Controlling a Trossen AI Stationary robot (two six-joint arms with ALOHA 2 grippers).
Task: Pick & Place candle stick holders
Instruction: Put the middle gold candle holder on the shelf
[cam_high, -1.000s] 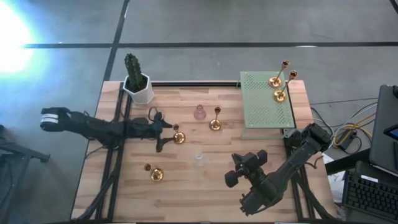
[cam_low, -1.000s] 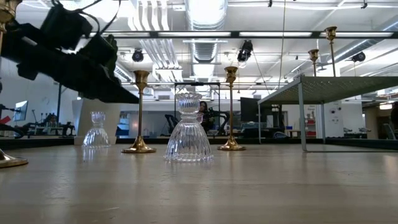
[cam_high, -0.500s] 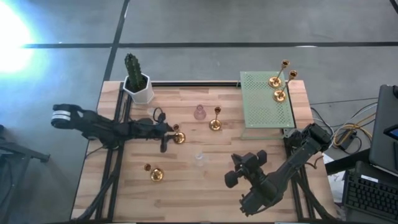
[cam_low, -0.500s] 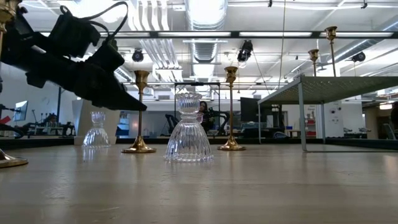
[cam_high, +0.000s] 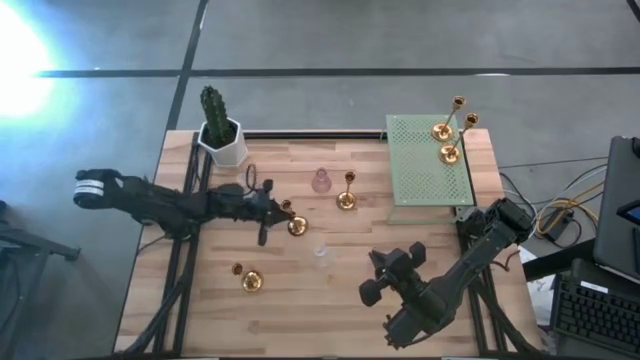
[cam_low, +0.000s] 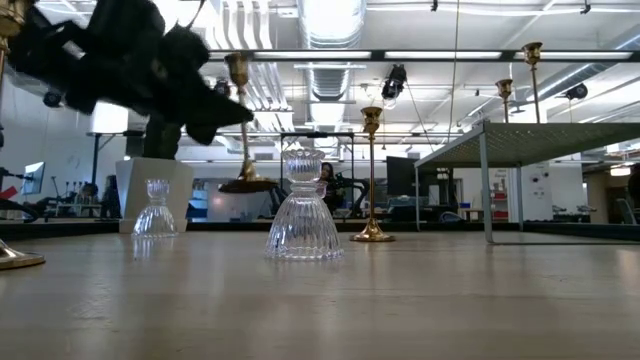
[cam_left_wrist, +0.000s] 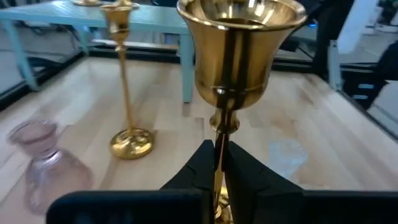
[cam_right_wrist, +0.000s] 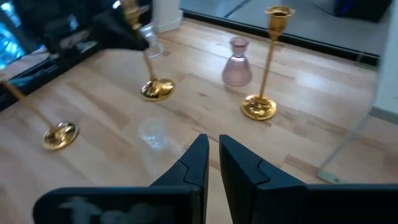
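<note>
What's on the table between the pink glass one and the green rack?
High view: one upright gold candle holder stands between the pink glass holder and the green rack; otherwise bare wood.

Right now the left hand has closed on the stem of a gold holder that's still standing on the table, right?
Not quite. The left hand has closed on the gold holder by its stem, but the holder isn't standing on the table: the low view shows its base lifted clear of the wood and tilted.
</note>
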